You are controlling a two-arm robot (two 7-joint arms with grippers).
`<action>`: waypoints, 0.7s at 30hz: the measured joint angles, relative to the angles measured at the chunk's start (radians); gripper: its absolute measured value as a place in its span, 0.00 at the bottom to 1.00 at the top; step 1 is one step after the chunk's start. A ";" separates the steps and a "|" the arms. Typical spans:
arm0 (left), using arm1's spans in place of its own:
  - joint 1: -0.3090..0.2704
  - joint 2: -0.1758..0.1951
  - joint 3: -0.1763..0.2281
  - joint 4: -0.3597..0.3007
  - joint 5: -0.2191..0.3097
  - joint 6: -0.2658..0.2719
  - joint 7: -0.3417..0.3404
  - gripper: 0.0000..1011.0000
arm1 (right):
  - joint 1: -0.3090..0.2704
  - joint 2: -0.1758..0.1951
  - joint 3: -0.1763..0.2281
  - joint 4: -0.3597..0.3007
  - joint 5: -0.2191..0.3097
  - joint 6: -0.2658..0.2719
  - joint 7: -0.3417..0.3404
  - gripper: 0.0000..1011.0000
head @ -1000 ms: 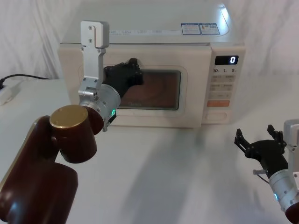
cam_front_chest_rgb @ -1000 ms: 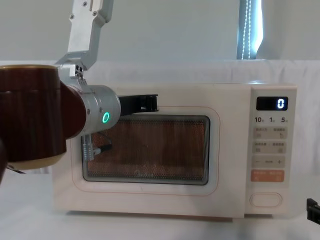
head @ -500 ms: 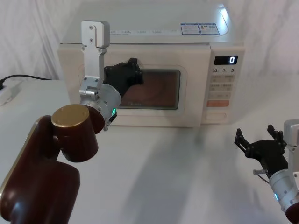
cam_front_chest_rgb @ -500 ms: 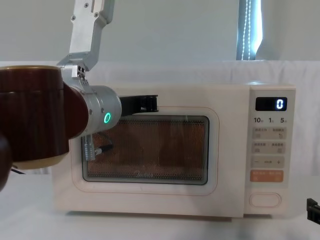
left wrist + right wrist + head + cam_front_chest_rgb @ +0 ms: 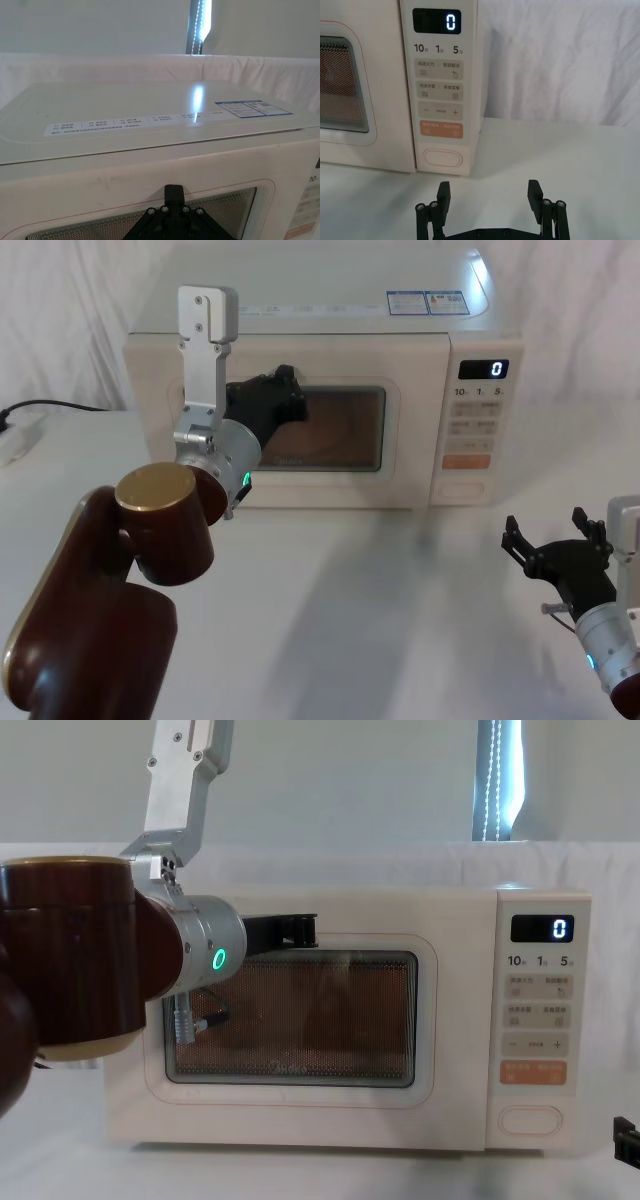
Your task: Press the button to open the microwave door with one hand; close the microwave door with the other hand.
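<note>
1. Left gripper [image 5: 283, 392] raised against the upper left of the microwave door [image 5: 330, 430], over the dark window; cannot tell how far apart its fingers stand.
2. Microwave [image 5: 300, 350] standing toward the bench's [image 5: 380, 600] far edge, door not quite closed, display reading 0.
3. Wide cream button [image 5: 442, 158] at the foot of the right-hand panel, untouched.
4. Right gripper [image 5: 556, 538] low near the bench's right edge, fingers spread wide, gripping nothing, well apart from the button.

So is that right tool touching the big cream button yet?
Apart. The right wrist view shows bare table between the right tool and the button.
</note>
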 joint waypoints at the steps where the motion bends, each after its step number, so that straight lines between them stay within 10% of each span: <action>1: 0.000 -0.001 0.000 0.001 0.001 0.000 0.000 0.00 | 0.000 0.000 0.000 0.000 0.000 0.000 0.000 0.99; 21: 0.009 -0.006 -0.010 -0.027 0.012 0.023 -0.014 0.00 | 0.000 0.000 0.000 0.000 0.000 0.000 0.000 0.99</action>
